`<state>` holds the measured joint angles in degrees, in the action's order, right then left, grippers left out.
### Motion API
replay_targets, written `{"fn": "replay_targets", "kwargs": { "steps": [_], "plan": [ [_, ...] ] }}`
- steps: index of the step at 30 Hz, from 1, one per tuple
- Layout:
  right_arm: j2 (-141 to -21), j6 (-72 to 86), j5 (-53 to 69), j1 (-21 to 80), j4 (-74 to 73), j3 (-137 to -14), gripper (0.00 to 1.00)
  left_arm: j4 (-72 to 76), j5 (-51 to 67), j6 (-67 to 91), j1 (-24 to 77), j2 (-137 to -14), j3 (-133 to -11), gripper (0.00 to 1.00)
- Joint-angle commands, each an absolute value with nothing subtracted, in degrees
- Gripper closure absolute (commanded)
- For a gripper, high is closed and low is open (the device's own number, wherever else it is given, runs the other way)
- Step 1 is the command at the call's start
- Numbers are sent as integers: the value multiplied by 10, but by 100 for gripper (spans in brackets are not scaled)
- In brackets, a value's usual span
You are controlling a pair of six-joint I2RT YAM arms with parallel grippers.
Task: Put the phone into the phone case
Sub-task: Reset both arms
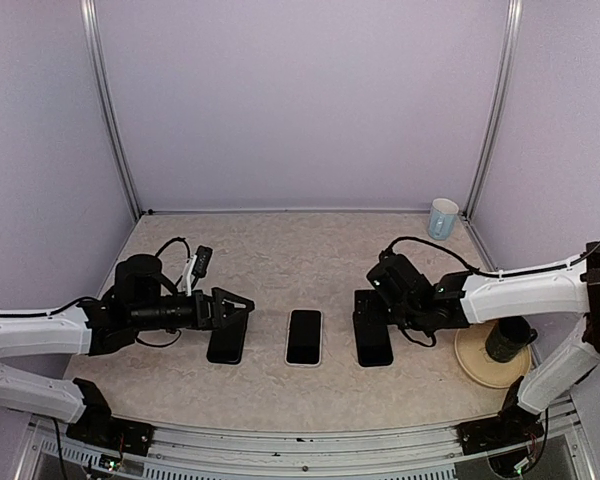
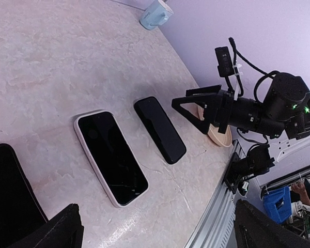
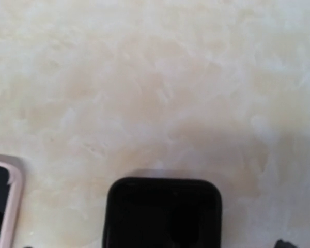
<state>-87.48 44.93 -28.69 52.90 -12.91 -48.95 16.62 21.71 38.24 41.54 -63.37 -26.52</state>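
1. Layout: three flat slabs lie in a row across the counter (image 1: 280,250), long sides parallel and apart from each other: left slab (image 1: 226,343), mid phone (image 1: 303,337) and case (image 1: 372,342).
2. The case is black. The right wrist view shows a flat, glossy screen filling it, so I judge it full, open side up.
3. The mid phone lies screen up with a pale rim; I cannot tell whether that rim is its own edge or a second case. The left slab is plain black; phone or case, cannot tell.
4. Left hand (image 1: 240,307) is spread, high over the far end of the left slab, pinching nothing.
5. Right hand (image 1: 364,306) is over the far end of the case; the left wrist view shows its fingers spread and empty.
6. Step, as judged: both hands are drawing away from the slabs and nothing is lifted. A phone sits in the black case.
7. Next move calls for only drawing the hands back, leaving the slabs where they lie.
8. Room: open counter far of the row. A plate (image 1: 477,368) sits right of the case, a cup (image 1: 443,218) in the far right corner, and the counter edge is near.
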Motion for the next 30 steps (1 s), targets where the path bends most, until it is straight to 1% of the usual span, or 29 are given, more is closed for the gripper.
{"fn": "replay_targets", "kwargs": {
  "steps": [1,11,17,21,25,30],
  "plan": [
    [-824,374,-276,522,-78,-458,0,121,173,362,415,-600,-287,1],
    [-702,282,-208,520,42,-390,0,51,138,348,417,-565,-312,1],
    [-647,252,-213,520,39,-374,0,7,115,337,417,-540,-329,1],
    [-607,237,-207,520,38,-355,0,-49,65,327,417,-522,-350,1],
    [-531,231,-201,516,59,-318,0,-91,20,320,414,-502,-373,1],
    [-468,222,-177,478,48,-298,0,-142,-32,301,401,-478,-406,1]
  ]
}}
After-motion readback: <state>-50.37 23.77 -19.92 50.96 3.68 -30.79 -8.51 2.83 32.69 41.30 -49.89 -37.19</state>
